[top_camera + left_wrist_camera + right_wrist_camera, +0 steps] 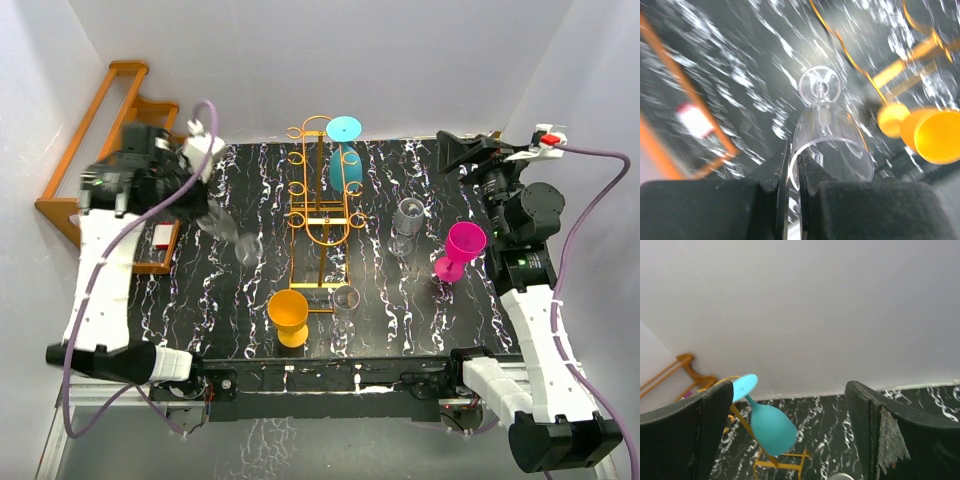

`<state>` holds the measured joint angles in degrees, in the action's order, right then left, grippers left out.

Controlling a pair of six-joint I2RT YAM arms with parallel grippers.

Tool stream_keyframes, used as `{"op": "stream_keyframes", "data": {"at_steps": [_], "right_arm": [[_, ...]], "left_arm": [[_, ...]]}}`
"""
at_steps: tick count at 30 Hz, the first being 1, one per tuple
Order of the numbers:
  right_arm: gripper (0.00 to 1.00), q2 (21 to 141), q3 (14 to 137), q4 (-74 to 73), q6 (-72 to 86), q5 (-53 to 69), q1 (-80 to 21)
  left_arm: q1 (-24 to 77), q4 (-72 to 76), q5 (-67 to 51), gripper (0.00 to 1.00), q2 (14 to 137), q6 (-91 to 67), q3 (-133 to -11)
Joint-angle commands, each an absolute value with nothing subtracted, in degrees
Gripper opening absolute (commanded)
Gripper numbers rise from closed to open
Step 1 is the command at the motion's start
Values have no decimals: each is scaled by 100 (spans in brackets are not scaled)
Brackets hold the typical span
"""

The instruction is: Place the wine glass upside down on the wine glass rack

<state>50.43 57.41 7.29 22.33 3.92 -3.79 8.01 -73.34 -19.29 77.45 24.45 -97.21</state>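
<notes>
Pinching the clear wine glass [832, 137] by its rim, my left end effector [794, 162] hangs it slanted over the left side of the table [420, 300], foot pointing away, so I reckon the wine glass rack [320, 195] off to its right is this arm's job; right end effector [789, 387] sits spread, empty.

Worktop [400, 300]: black w/ white marbling, rectangular.

Items standing directly on it:
- Rack [318, 215]: gold wire, approx. ctr, running far edge to near edge; wire base flat on the surface.
- Orange glass [289, 315]: upright, near edge, just L of rack base.
- Clear glass [344, 312]: upright, near edge, just R of rack base end.
- Grey glass [408, 225]: upright, R of rack, mid-depth.
- Pink glass [458, 250]: upright, nr R edge.
- Wood shelf [95, 140]: at far L corner; footing on the worktop not confirmable.
</notes>
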Motion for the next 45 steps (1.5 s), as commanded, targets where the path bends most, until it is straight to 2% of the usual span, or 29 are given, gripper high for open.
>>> {"op": "stream_keyframes", "data": {"at_steps": [1,3,5,8,13,15,16,18,20,23,26,31,35,37,39,45], "right_arm": [[98,4952,6412,1005,2742,776,-390],[98,5008,6631,1161,3034,1113,-393],[98,5094,6916,1294,3354,1507,-394],[98,5305,7266,1639,4016,2144,-388],[90,6096,7827,2944,5911,3381,-708],[89,6411,8030,3037,6091,3165,-1410],[89,6536,8194,2808,5705,2824,-2002],[89,6870,8661,2043,4797,2017,-3318],[88,7256,8928,1866,4634,1559,-4009],[83,7623,8713,2680,5321,1178,-4265],[77,7852,8545,3425,5279,551,-4603],[60,8295,8621,4144,5193,-137,-4898],[45,8770,8982,4568,5339,-36,-4933],[35,8953,9198,4575,5306,-13,-4979],[33,9094,9347,4583,5262,-19,-5029],[38,9326,9633,4635,5267,96,-5156]], "left_arm": [[806,-7247,-1262,0,7431,2550,-12009],[809,-6521,-1196,0,7236,2440,-12353],[809,-5412,-1145,0,6900,2292,-12177],[806,-3455,-1239,0,6096,2237,-10961],[778,990,-2016,0,4716,1794,-8262],[744,2277,-2268,0,4443,1393,-7451],[735,3416,-2382,0,4300,1233,-7001],[699,4569,-2533,0,4257,1014,-6448],[626,4894,-2415,0,4308,847,-6369],[574,5090,-2404,0,4279,917,-6258],[571,4924,-2398,0,4195,1035,-6276],[571,4592,-2402,0,3996,1149,-6294],[571,4387,-2607,0,3870,1181,-6220],[571,4375,-2597,0,3807,1143,-6117],[571,4375,-2637,0,3749,1138,-6022],[569,4125,-2864,0,3710,1273,-5988]]}}
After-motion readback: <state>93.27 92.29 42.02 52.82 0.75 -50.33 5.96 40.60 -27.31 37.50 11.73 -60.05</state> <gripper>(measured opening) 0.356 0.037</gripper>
